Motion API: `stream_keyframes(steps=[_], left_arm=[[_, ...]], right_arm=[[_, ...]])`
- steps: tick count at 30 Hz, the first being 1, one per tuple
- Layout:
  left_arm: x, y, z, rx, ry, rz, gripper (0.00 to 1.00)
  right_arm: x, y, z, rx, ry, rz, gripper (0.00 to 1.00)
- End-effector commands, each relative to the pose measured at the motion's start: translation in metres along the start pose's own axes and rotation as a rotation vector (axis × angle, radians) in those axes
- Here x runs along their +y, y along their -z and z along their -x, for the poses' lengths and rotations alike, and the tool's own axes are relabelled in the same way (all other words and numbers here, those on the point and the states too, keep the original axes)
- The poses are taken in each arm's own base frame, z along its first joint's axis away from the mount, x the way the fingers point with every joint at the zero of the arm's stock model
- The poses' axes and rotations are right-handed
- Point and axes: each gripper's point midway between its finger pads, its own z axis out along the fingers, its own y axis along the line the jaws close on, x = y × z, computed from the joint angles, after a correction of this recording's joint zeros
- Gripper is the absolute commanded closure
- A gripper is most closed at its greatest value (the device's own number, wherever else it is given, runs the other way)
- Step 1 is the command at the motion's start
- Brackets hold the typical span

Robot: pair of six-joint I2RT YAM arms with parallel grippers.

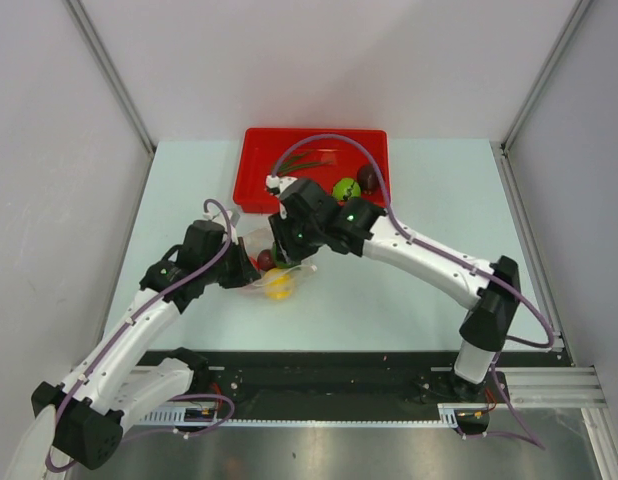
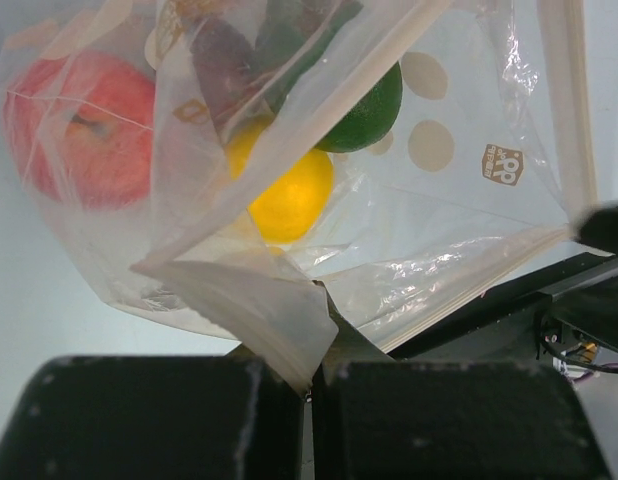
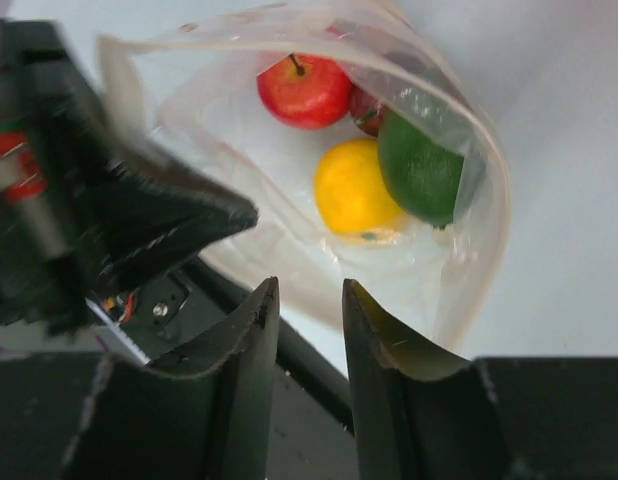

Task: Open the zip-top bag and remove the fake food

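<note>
- The clear, crinkly zip-top plastic bag (image 2: pixel 449 230) lies mid-bench, near the red rectangular plastic tray (image 1: pixel 261 165) at the far edge. Overhead, both arms hide most of it.
- Only its own wrist view shows the left gripper (image 2: pixel 311 375) pinching a fold of the bag.
- The right gripper (image 3: pixel 304 320) is narrowly parted over the bag's open mouth. Inside are a red toy apple (image 3: pixel 304 90), a yellow toy ball (image 3: pixel 354 185) and a green toy ball (image 3: pixel 424 165). A dark maroon piece (image 3: pixel 364 108) is mostly hidden.

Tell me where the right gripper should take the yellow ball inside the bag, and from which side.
Take the yellow ball across its round middle, entering through the open mouth of the zip-top bag, whose edge the left gripper pinches. The green ball touches one side, so the open right gripper should probably close across the free sides.
</note>
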Motion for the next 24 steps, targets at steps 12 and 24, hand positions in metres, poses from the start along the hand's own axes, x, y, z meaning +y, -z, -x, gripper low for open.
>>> stream_keyframes(steps=[12,24], left_arm=[[-0.014,-0.003,0.017,-0.004,0.031,-0.021,1.0],[-0.027,-0.029,0.028,0.046,0.018,-0.032,1.0]], right_arm=[[-0.055,-0.101,0.029,-0.053,0.149,-0.193,0.41],[-0.1,-0.139,0.009,0.003,0.136,-0.267,0.23]])
